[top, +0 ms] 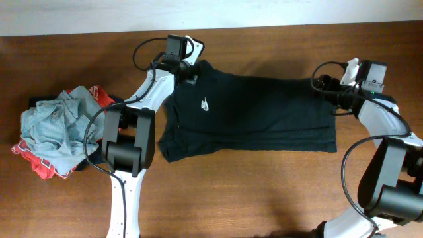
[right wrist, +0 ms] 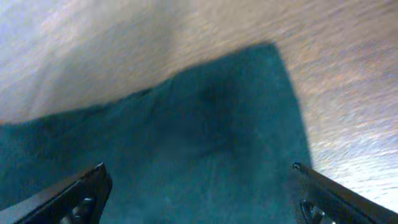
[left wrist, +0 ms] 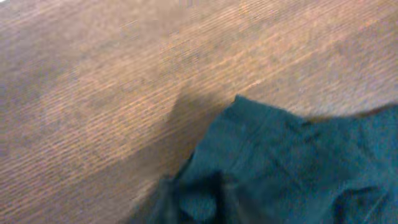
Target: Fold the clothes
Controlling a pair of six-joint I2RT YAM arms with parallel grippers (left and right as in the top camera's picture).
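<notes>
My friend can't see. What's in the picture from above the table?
A black short-sleeved T-shirt with a white chest logo lies on a brown wooden table. The left gripper and right gripper are at its far corners; a crumpled pile of grey-blue and red clothes sits left of it.

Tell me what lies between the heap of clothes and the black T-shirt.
Overhead, the left arm stands there over bare wooden table; nothing else.

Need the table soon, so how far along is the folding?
Early. Done: the black T-shirt lies folded in half lengthwise on the table. In hand: the left gripper is at its logo end, and the open right gripper hangs over a corner at the other end. Left: finishing this shirt, then the crumpled pile of other clothes.
</notes>
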